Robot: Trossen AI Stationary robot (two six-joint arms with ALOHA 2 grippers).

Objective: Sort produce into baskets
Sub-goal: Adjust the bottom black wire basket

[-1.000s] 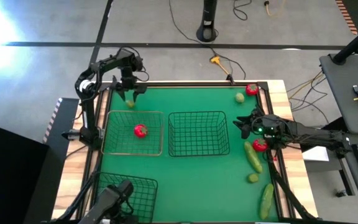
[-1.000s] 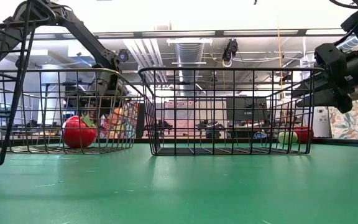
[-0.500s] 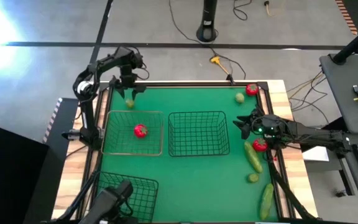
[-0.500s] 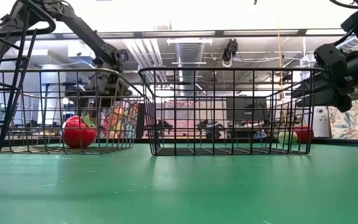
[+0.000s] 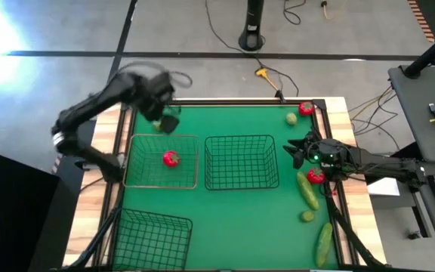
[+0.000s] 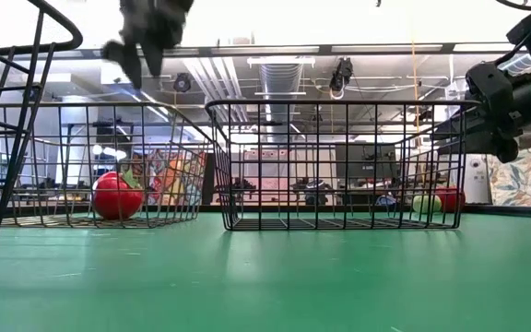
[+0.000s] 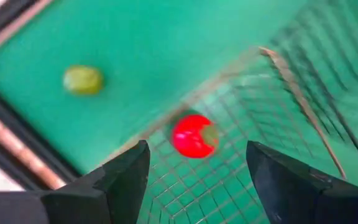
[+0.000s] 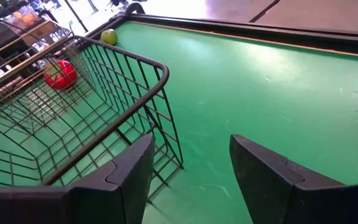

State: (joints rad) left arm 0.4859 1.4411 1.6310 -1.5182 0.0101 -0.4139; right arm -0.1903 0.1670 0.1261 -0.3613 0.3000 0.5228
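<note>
My left gripper [image 5: 166, 121] is open and empty, high above the far rim of the paler wire basket [image 5: 163, 180]. That basket holds one red tomato [image 5: 171, 159], which also shows in the left wrist view [image 7: 193, 135]. A yellow-green fruit [image 7: 82, 79] lies on the mat beyond that basket, near the far left edge. My right gripper [image 5: 297, 151] is open and empty, just right of the middle dark basket [image 5: 242, 181]. A third dark basket [image 5: 155, 238] stands at the near left.
At the right lie a red tomato [image 5: 316, 176], a cucumber [image 5: 306, 190], a small green fruit [image 5: 307, 216] and a second cucumber [image 5: 323, 243]. Another tomato [image 5: 306, 109] and a yellow-green fruit [image 5: 291, 118] sit at the far right corner. Bare green mat lies in front of the baskets.
My left gripper has risen quickly from the mat at the far left, up above basket height, and gone a little toward the paler basket. The yellow-green fruit stays on the mat. My right arm has kept still.
</note>
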